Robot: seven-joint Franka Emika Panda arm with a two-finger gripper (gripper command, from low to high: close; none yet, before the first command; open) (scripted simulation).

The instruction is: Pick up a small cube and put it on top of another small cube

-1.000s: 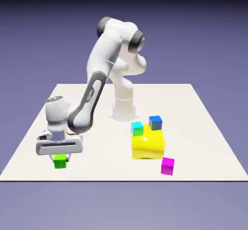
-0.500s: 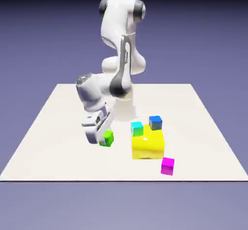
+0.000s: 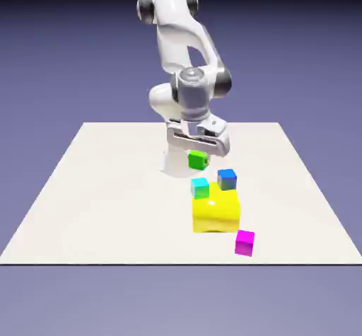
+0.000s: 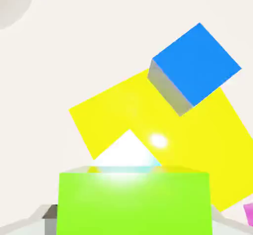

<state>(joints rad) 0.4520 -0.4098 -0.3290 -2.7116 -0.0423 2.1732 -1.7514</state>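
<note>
Bright green cube (image 3: 197, 160) is clamped between the fingers of the gripper (image 3: 199, 165), raised above the table (image 3: 106, 186), just beyond the far side of the yellow block (image 3: 215, 216). Best to keep it level, centre it over the cyan cube (image 3: 200, 189) at near left, clear the blue cube (image 3: 227, 180) to the right, then lower gently before releasing.

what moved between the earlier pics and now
The gripper carried the green cube from the exterior view's left toward the middle, farther from the camera, and now holds it near the cyan cube. Nothing was let go. The cyan, blue and magenta cubes and the yellow block stayed put.
</note>
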